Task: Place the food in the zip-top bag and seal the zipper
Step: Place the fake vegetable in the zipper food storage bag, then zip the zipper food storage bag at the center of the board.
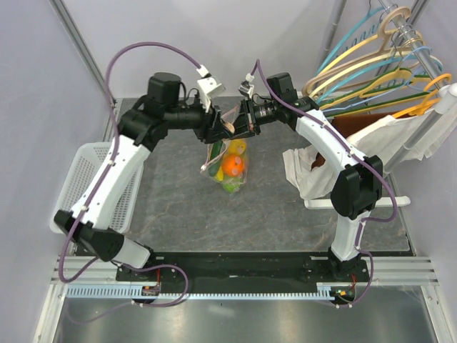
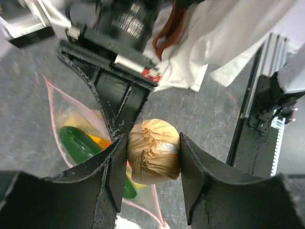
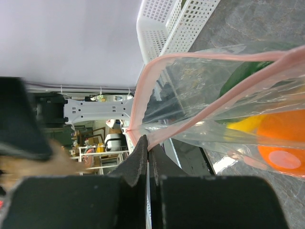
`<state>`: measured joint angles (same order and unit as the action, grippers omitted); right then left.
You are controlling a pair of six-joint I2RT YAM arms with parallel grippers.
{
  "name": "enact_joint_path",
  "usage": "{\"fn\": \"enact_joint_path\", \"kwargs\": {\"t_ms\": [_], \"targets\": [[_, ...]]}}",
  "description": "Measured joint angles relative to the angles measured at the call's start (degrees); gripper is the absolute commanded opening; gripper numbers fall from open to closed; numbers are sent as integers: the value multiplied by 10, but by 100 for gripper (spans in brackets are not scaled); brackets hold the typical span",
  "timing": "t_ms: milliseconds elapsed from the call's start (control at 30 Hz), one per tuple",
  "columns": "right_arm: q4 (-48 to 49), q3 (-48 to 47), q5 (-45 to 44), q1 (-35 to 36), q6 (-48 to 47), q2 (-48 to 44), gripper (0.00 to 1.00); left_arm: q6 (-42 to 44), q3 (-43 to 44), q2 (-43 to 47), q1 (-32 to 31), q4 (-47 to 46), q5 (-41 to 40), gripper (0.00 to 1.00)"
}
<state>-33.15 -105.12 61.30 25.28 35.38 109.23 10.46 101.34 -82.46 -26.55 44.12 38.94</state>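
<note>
- The left tool (image 2: 152, 139) grips a tan, papery-skinned onion (image 2: 153, 160) between its two fingers, one pressed against each side.
- The onion is held right beside the bag's mouth, just next to the right tool (image 3: 147, 141).
- The right tool's fingers are pinched fully together on the pink zipper (image 3: 142, 83) at one corner of the bag's mouth.
- The clear zip-top bag (image 1: 227, 171) hangs from that pinch over the middle of the grey bench (image 1: 285, 214), with its mouth gaping.
- Inside the bag lie an orange piece (image 1: 232, 166), a yellow piece (image 1: 238, 148) and a green piece (image 2: 76, 142).
- A white mesh basket (image 1: 86, 179) sits at the bench's left edge.
- A white cloth (image 1: 310, 171) lies on the right, below a rack of coloured hangers (image 1: 378, 64).
</note>
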Motion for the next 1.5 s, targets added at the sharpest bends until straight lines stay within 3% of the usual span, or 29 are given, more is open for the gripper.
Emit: {"fn": "enact_joint_path", "kwargs": {"t_ms": [167,433,533,600,667,1067,1267,1500], "targets": [[1,7,3,0,0,-4,0,-4,-14,-51,-14,-1,-51,52],[0,11,3,0,0,-11,0,-6,-27,-51,-14,-16,-110,55],[-1,16,3,0,0,-13,0,-4,-33,-50,-14,-16,-128,64],[0,16,4,0,0,-14,0,-1,-37,-50,-14,-13,-136,76],[0,16,4,0,0,-16,0,4,-39,-50,-14,-8,-140,100],[0,16,9,0,-3,-24,0,56,-19,-21,4,51,-113,100],[0,16,19,4,-12,-24,0,169,-16,55,58,88,-26,98],[-1,16,28,20,-17,-24,0,352,2,74,103,179,57,91]]}}
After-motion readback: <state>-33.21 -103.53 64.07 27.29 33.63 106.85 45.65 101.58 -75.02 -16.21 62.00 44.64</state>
